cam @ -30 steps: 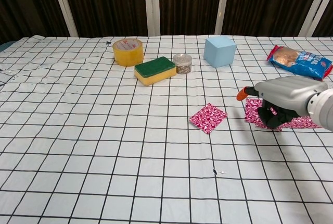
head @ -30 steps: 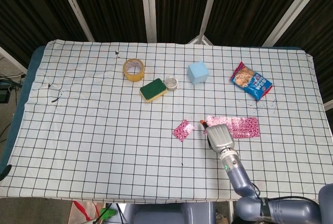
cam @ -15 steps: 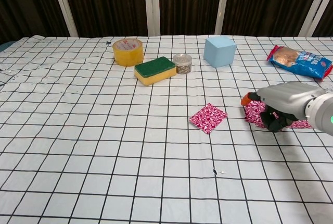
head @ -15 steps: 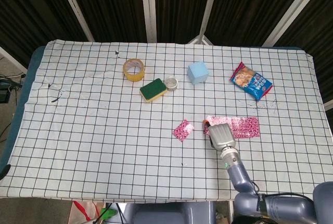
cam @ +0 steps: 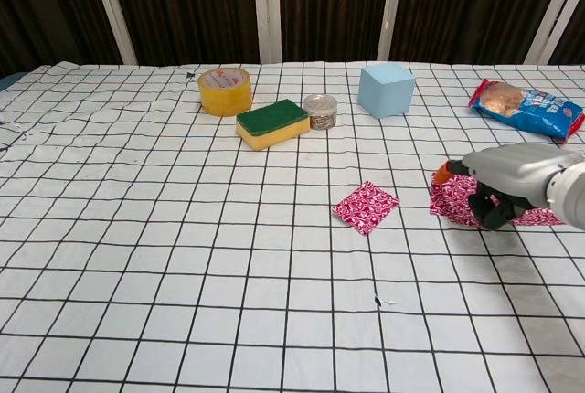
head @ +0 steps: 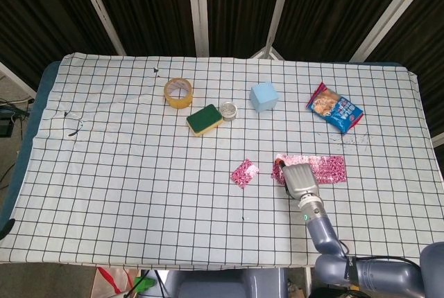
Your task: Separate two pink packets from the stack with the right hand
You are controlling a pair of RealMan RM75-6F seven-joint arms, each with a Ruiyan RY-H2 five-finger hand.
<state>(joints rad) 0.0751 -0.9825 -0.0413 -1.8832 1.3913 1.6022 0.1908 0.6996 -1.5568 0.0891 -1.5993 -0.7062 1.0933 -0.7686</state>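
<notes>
Dark pleated curtains (head: 139, 7) behind — pale slanted frame bars (head: 198, 7), checked tablecloth (head: 139, 173) over table.

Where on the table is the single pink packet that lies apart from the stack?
In the head view, the single pink packet lies right of centre on the checked cloth, just left of the right hand and the pink stack, nearer the robot than the green sponge.
</notes>
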